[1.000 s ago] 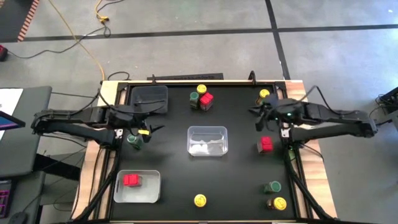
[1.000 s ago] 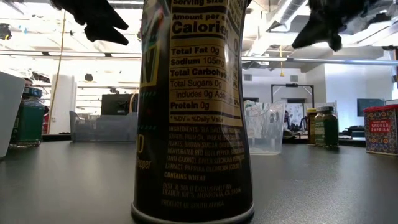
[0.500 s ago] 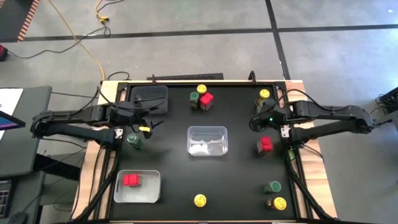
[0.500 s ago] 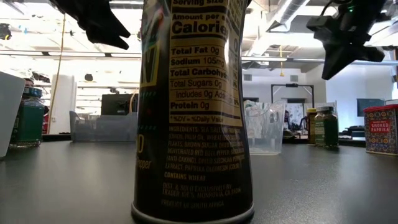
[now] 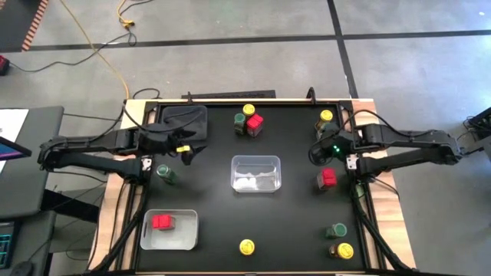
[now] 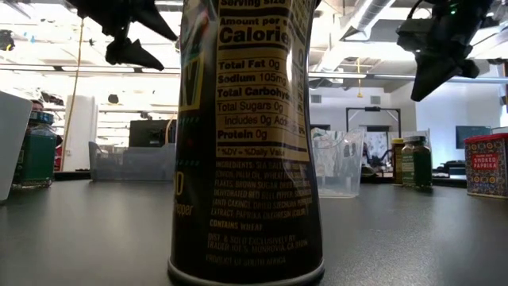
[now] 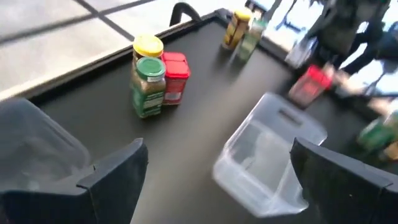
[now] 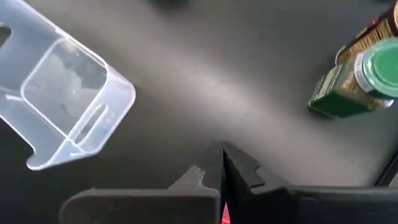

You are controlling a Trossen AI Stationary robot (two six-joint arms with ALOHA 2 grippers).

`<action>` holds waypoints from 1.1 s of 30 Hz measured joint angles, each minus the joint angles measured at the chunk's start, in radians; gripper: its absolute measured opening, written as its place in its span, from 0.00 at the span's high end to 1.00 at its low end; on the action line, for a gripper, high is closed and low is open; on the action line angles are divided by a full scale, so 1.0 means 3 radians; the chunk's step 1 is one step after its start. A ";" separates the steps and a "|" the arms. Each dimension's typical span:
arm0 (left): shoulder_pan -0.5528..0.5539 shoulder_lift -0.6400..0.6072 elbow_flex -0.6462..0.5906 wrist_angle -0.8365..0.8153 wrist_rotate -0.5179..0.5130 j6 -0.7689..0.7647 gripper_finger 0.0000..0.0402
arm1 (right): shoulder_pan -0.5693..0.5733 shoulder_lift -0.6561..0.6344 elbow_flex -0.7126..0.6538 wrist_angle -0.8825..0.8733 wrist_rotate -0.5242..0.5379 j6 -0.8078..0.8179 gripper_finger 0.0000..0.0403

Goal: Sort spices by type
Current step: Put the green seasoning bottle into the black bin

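My left gripper point(image 5: 188, 150) hangs open above the table's left side, past a green-lidded jar point(image 5: 164, 173) that stands on its base; nothing is between its fingers point(image 7: 118, 171). My right gripper point(image 5: 322, 153) is shut and points steeply down, just beyond a red-topped jar point(image 5: 327, 179) standing at the right; it holds nothing. A yellow-lidded point(image 7: 148, 46), a green-lidded point(image 7: 149, 84) and a red-topped jar point(image 7: 175, 74) stand together at the far middle. In the low view the left gripper point(image 6: 135, 36) and the right gripper point(image 6: 432, 59) hang high above the tabletop.
A clear bin point(image 5: 256, 173) stands mid-table, a dark bin point(image 5: 184, 121) far left, and a clear bin point(image 5: 188, 234) with a red-topped jar point(image 5: 161, 222) near left. Yellow-lidded jars stand at the far right point(image 5: 327, 116), near right point(image 5: 344, 251) and near middle point(image 5: 246, 247); a green-lidded one point(image 5: 337, 230) is near right.
My left gripper has swung from above the green-lidded jar toward the far edge, rolled, and opened wider; the jar stays standing where it was. My right gripper has tipped to point more steeply down.
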 joint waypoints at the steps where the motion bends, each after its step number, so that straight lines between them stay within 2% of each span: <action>1: 0.0000 0.0016 0.0000 0.0068 -0.0004 -0.0112 0.06 | -0.0008 -0.0001 0.0000 -0.0001 0.0000 -0.0043 0.93; 5: 0.0000 0.0048 0.0000 0.0199 -0.0030 -0.0232 0.06 | -0.0050 -0.0001 0.0000 0.0005 0.0002 -0.0282 0.91; 9: 0.0028 0.0185 0.0000 0.0442 -0.0194 -0.0213 0.06 | -0.0127 -0.0001 0.0000 0.0106 0.0002 -0.0549 0.92; 16: 0.0336 0.0729 0.0000 0.1500 -0.0181 -0.0157 0.06 | -0.0247 -0.0001 0.0000 0.0395 0.0003 -0.0869 0.93; 20: 0.0721 0.1008 0.0001 0.2172 0.0273 0.0091 0.06 | -0.0284 -0.0001 0.0001 0.0470 0.0005 -0.0869 0.92; 23: 0.1107 0.1206 0.0152 0.2246 0.0849 0.0193 0.06 | -0.0282 -0.0001 0.0001 0.0473 0.0005 -0.0787 0.92; 25: 0.1370 0.1352 0.0360 0.2092 0.1303 0.0239 0.06 | -0.0282 -0.0001 0.0001 0.0474 0.0005 -0.0686 0.93; 28: 0.1682 0.1636 0.0777 0.1741 0.1739 0.0527 0.06 | -0.0282 -0.0001 0.0001 0.0476 0.0004 -0.0573 0.93; 33: 0.1930 0.2204 0.1643 0.1009 0.2227 0.1534 0.06 | -0.0282 -0.0001 0.0001 0.0476 0.0005 -0.0347 0.93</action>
